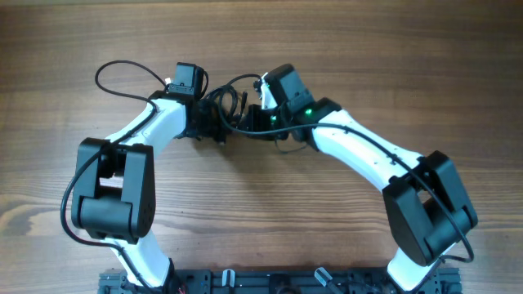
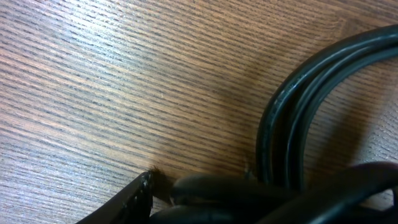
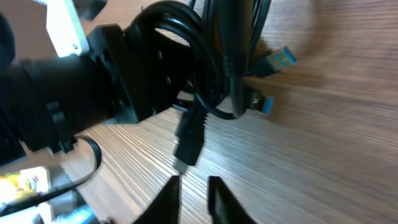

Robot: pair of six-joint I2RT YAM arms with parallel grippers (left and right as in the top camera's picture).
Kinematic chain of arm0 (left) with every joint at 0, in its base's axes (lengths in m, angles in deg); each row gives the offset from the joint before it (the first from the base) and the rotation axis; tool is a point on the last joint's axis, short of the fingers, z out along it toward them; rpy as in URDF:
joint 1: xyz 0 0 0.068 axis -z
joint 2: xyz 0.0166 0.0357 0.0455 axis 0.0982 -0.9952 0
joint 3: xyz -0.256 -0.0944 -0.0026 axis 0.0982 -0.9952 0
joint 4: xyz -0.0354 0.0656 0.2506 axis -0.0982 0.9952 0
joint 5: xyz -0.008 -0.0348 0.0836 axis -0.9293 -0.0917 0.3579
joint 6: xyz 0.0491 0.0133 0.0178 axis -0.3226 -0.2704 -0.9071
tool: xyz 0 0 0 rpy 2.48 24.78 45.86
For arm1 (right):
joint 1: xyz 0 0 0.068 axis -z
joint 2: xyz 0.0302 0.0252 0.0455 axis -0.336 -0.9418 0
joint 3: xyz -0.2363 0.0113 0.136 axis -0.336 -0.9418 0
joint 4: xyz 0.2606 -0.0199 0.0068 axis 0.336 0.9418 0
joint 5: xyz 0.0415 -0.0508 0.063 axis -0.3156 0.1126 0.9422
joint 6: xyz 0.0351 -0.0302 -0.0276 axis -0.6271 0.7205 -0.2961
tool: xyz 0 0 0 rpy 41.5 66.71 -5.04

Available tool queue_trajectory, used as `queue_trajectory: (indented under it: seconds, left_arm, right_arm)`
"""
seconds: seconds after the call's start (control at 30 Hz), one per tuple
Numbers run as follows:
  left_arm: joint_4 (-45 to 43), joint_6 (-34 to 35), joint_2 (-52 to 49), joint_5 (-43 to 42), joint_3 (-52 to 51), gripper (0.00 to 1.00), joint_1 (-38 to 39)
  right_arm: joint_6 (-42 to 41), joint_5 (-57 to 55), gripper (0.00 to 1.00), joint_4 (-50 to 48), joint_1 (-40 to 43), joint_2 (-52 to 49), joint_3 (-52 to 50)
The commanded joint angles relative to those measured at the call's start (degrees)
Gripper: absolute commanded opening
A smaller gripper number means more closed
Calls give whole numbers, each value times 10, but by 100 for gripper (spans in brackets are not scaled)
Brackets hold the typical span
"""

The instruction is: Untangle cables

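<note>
Overhead, both arms bend inward and meet over the far middle of the wooden surface (image 1: 368, 57). The cables (image 1: 222, 108) lie there as a dark knot between the two wrists. From this height neither set of fingers can be made out.

The right wrist view fills that in. The right fingers (image 3: 166, 198) stand a little apart at the bottom of the picture with nothing between them, just below a black plug (image 3: 189, 140) that hangs from the bundle. Here the cables loop against the black head of the left arm (image 3: 106, 87), and two blue-tipped connectors (image 3: 283, 59) stick out to the right above the wood. The overhead view is too small to show either detail.

The left wrist view is very close. Only one tip of the left fingers (image 2: 140, 198) shows at the bottom edge, low over the surface, with strands of cable curving past on the right. No view shows whether the left fingers are spread or pinching the bundle.
</note>
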Motion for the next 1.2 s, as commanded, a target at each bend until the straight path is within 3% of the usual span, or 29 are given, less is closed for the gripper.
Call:
queue_trajectory:
  seconds: [0.0, 0.27, 0.5, 0.63, 1.17]
  left_arm:
    - [1, -3, -8, -13, -11, 46, -2]
    - [1, -3, -8, -13, -11, 41, -2]
    - [1, -3, -8, -13, -11, 40, -2]
    - [0, -3, -8, -13, -11, 40, -2]
    - [1, -3, -8, -13, -11, 36, -2]
  right_arm:
    - [-124, -13, 26, -49, -16, -13, -30]
    - [-276, -43, 27, -143, -23, -56, -35]
    - [-454, -43, 25, -155, -24, -97, -35]
    - [-485, -50, 33, -162, -25, -99, -35]
    - [-616, -201, 34, -198, -70, -99, -35]
